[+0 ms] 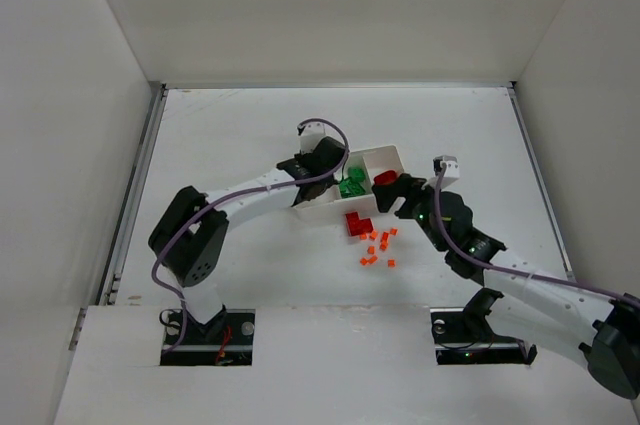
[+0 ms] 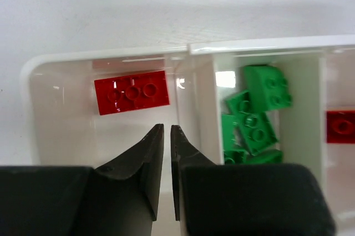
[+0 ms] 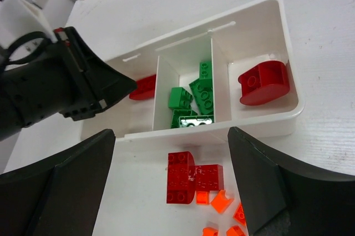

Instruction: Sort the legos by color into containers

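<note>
The two loose red bricks point(image 3: 194, 177) lay on the table point(image 3: 333, 53) off to the left of the right claw point(image 3: 171, 132), its fingers spread wide well above the table. The pair sat together, the longer brick pointing away from the near wall of the tray point(image 3: 266, 122), just beside it, with orange bits point(image 3: 222, 202) close by. The left claw point(image 2: 167, 136), pressed almost together and empty, hung over the end compartment holding a flat red brick point(image 2: 131, 91)

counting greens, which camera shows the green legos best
Right wrist: the green legos lie uncovered in the middle compartment of the tray. Left wrist is closer, but the left gripper hides some. Top external shows only a green patch.
</note>
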